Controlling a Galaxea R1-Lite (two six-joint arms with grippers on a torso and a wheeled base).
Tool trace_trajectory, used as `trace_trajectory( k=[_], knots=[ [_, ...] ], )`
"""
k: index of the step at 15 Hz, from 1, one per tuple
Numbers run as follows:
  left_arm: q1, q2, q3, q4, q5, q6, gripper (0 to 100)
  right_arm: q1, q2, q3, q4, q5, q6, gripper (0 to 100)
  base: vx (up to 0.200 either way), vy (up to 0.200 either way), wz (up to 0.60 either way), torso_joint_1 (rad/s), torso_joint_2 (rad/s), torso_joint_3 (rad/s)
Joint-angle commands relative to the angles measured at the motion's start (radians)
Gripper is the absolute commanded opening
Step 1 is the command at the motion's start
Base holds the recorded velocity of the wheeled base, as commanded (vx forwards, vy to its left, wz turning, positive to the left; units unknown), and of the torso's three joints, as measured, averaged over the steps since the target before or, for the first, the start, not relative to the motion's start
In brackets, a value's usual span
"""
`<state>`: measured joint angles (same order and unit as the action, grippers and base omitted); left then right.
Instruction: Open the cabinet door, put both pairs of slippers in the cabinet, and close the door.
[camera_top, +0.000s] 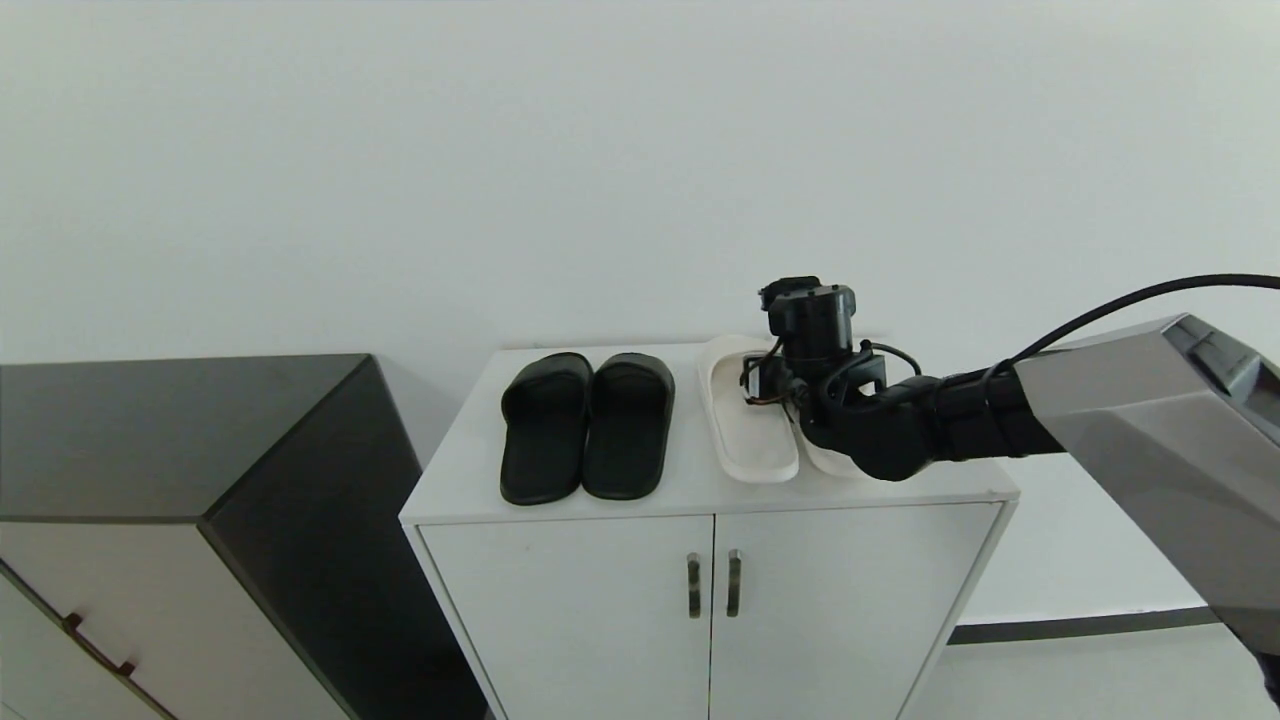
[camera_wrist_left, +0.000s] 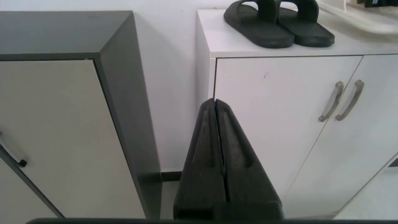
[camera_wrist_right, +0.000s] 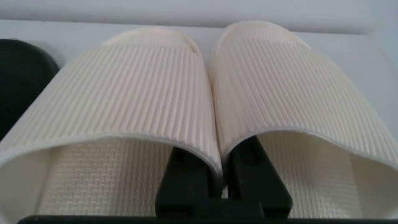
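Note:
A pair of black slippers (camera_top: 587, 425) (camera_wrist_left: 280, 22) lies on top of the white cabinet (camera_top: 460, 470), left of centre. Beside them to the right is a pair of white slippers (camera_top: 745, 430) (camera_wrist_right: 149, 93). My right gripper (camera_top: 770, 385) (camera_wrist_right: 217, 168) is down on the white pair with one finger under each strap, pinching the two inner strap walls together. Both cabinet doors (camera_top: 570, 610) are closed, their handles (camera_top: 712, 584) (camera_wrist_left: 341, 101) side by side at the middle. My left gripper (camera_wrist_left: 216, 109) is shut on nothing, low in front of the cabinet's left side.
A dark-topped cabinet (camera_top: 180, 430) (camera_wrist_left: 56, 37) stands close to the left of the white one, with a narrow gap between them. A white wall runs right behind. There is bare floor to the right of the white cabinet.

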<state>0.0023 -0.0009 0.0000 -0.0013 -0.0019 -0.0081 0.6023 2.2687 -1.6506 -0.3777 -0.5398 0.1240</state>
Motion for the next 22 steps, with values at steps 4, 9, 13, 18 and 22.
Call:
trace_trajectory(
  k=[4, 9, 13, 18, 22],
  knots=[
    [0.001, 0.001, 0.000, 0.000, 0.000, -0.001, 0, 0.129, -0.344, 0.347, -0.001, 0.098, -0.001, 0, 0.000, 0.000, 0.00, 0.000, 0.00, 0.000],
    [0.001, 0.001, 0.000, 0.000, -0.033, 0.005, 0, 0.174, -0.704, 0.743, -0.003, 0.343, -0.014, 0, 0.000, 0.000, 0.00, 0.000, 0.00, 0.000],
    [0.001, 0.001, 0.000, 0.000, -0.033, 0.005, 0, 0.189, -0.779, 0.858, -0.012, 0.416, -0.006, 0, 0.000, 0.000, 0.00, 0.000, 0.00, 0.000],
    [0.001, 0.001, 0.000, 0.001, -0.036, 0.005, 0, 0.192, -0.779, 0.865, -0.023, 0.422, -0.006, 0, -0.040, 0.000, 0.00, 0.000, 0.00, 0.000],
    [0.001, 0.002, 0.000, 0.000, -0.036, 0.003, 0, 0.206, -0.778, 0.893, -0.029, 0.426, -0.009, 0, -0.200, 0.000, 0.00, 0.008, 0.00, 0.001]
  ],
)
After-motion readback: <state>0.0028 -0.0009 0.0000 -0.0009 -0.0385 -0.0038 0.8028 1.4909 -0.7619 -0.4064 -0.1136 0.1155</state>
